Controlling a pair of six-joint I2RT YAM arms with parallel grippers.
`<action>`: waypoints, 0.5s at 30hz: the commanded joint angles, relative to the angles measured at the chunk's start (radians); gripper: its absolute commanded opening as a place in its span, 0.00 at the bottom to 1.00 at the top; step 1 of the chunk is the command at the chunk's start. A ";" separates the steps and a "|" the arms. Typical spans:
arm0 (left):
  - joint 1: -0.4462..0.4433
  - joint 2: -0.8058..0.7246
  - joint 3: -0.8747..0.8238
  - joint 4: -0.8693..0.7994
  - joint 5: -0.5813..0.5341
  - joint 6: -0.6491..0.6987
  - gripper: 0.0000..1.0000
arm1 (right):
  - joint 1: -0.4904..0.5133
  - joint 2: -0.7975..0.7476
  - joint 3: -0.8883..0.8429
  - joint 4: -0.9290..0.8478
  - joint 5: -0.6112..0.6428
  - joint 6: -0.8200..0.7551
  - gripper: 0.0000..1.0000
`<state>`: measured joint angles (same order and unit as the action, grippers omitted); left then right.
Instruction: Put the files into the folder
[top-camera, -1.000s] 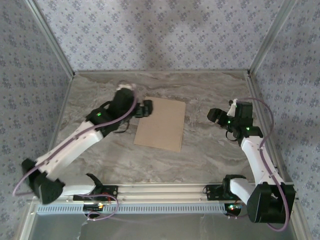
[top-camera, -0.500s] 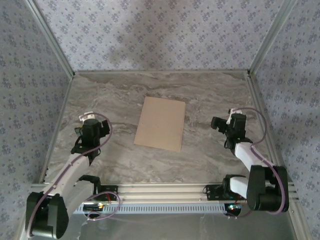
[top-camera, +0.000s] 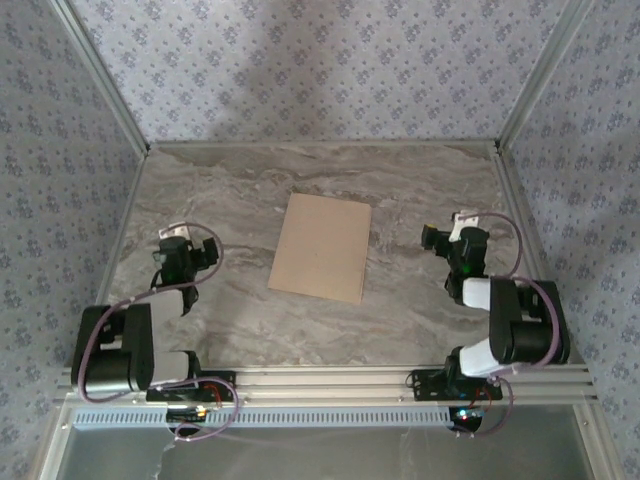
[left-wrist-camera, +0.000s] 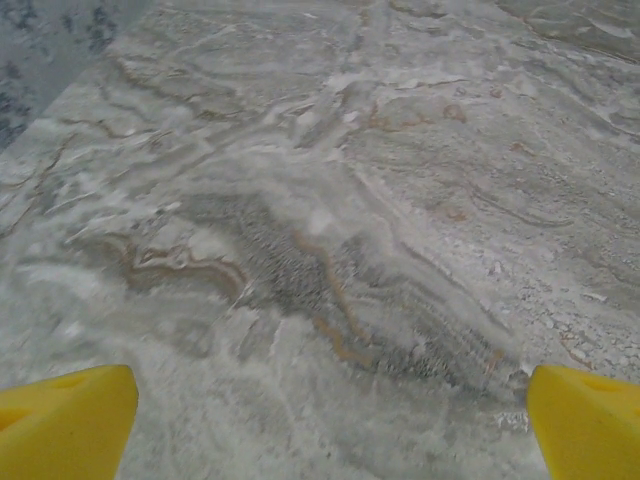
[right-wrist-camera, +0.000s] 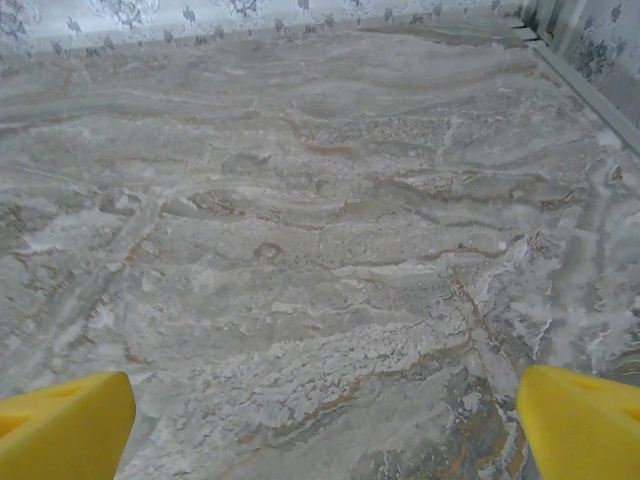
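Left gripper (top-camera: 207, 246) spread wide, gripping nothing, poised low over the marble table (top-camera: 420, 180) at the left side, well apart from the folder (top-camera: 320, 248). Through the left wrist camera, yellow fingertips (left-wrist-camera: 62, 425) at the two near corners, veined stone between them and no object within reach. Right gripper (top-camera: 432, 238) just as wide open and just as empty, at the right side, also well apart from the folder; through the right wrist camera, yellow fingertips (right-wrist-camera: 60, 425) likewise at the corners, stone running off to the far wall (right-wrist-camera: 200, 15). Left arm (top-camera: 120, 345) and right arm (top-camera: 515, 325) folded up close to their bases at the near edge, wrists pointing toward the far side. Folder near the middle of the table, lying shut and flat, one tan leaf uppermost, long edges running near to far with a slight tilt, touched by neither gripper. As for the files: presumably enclosed between the leaves, judging by the shut cover and the plain stone on every side of it, though impossible to confirm from outside. Progress, then, judged as essentially complete: sheets in, cover closed, hands off. Left to do, at most, a check for a flush cover and no protruding paper edge; from above, none apparent along the visible borders.
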<state>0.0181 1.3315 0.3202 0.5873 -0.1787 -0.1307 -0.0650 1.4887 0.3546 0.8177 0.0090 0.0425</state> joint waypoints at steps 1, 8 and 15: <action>0.006 0.049 0.022 0.215 0.038 0.053 1.00 | -0.005 0.032 -0.033 0.118 -0.022 -0.033 1.00; -0.026 0.198 0.078 0.249 -0.020 0.078 1.00 | 0.032 0.037 0.020 0.036 0.062 -0.050 1.00; -0.029 0.200 0.074 0.260 -0.024 0.079 1.00 | 0.040 0.039 0.024 0.031 0.058 -0.062 1.00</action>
<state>-0.0086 1.5352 0.3771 0.8158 -0.1875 -0.0704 -0.0261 1.5253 0.3592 0.8490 0.0429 0.0059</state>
